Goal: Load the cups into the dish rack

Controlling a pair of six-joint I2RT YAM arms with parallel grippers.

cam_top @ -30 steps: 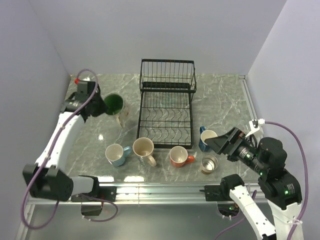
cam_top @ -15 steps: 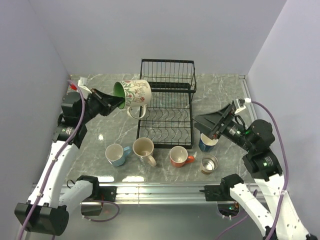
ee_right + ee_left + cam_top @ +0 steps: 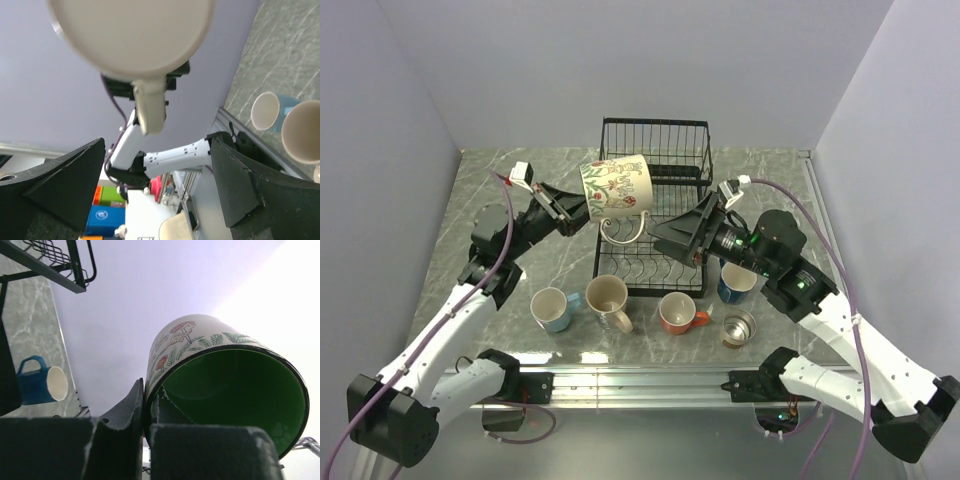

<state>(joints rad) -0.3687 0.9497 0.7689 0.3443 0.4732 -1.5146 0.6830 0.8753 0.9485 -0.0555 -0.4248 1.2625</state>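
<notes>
My left gripper [image 3: 572, 208] is shut on the rim of the cream mug with green inside [image 3: 617, 187], holding it on its side in the air over the black wire dish rack [image 3: 653, 236]. In the left wrist view the fingers [image 3: 131, 412] pinch the mug's wall, with the green inside [image 3: 235, 385] showing. My right gripper [image 3: 672, 231] is open and empty, raised over the rack just right of the mug, facing its base [image 3: 135, 35]. On the table stand the light blue cup [image 3: 550, 308], plain cream cup [image 3: 608, 298], orange cup [image 3: 677, 312], steel cup [image 3: 738, 328] and dark blue cup [image 3: 731, 284].
The cups stand in a row along the table's front, by the rack's near end. Grey walls close in the left, back and right. A metal rail [image 3: 640, 380] runs along the near edge between the arm bases.
My left gripper carried the green-inside mug up and right, from the table's left to above the rack. My right gripper rose and swung left from the dark blue cup towards the mug.
</notes>
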